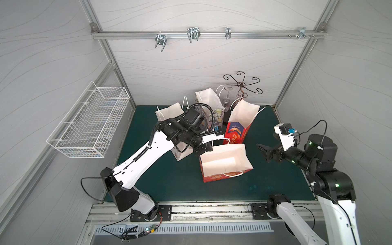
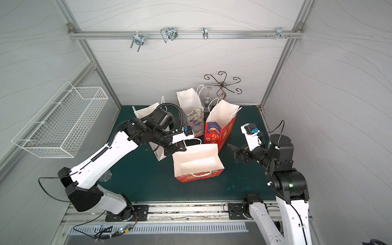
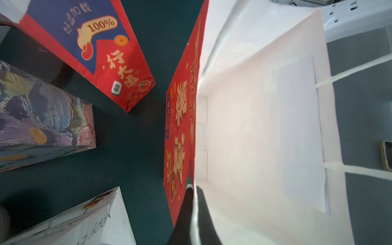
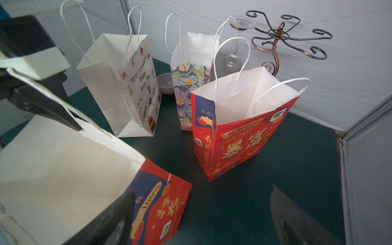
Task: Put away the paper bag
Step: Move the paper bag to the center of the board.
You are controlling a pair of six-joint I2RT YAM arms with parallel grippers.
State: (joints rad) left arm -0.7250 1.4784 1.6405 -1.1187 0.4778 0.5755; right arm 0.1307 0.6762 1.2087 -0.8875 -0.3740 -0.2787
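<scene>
I have the left hand pressed together on the paper edge of the nearest red paper bag, right at the bag's far rim; the left wrist view shows the paper pinched between the two dark fingers, with the white inside of the bag open beside them. That bag sits near the middle of the green worktop, mouth up, and in both top views I cannot tell whether its base is on the mat or just clear of it, so I judge the lift has barely begun, if at all. My right hand hangs spread wide and empty, apart from the bag, which is on its left side. Three more bags stand behind: a second red bag, a floral bag, and a white "Happy Every Day" bag, with a small bowl between two of them and a wine glass hanging on the curled metal rack. So the grip is made; what is left, as I read it, is raising the bag and carrying it off, perhaps to a hook on the back rail or the wire basket on the side wall. I cannot say which.
</scene>
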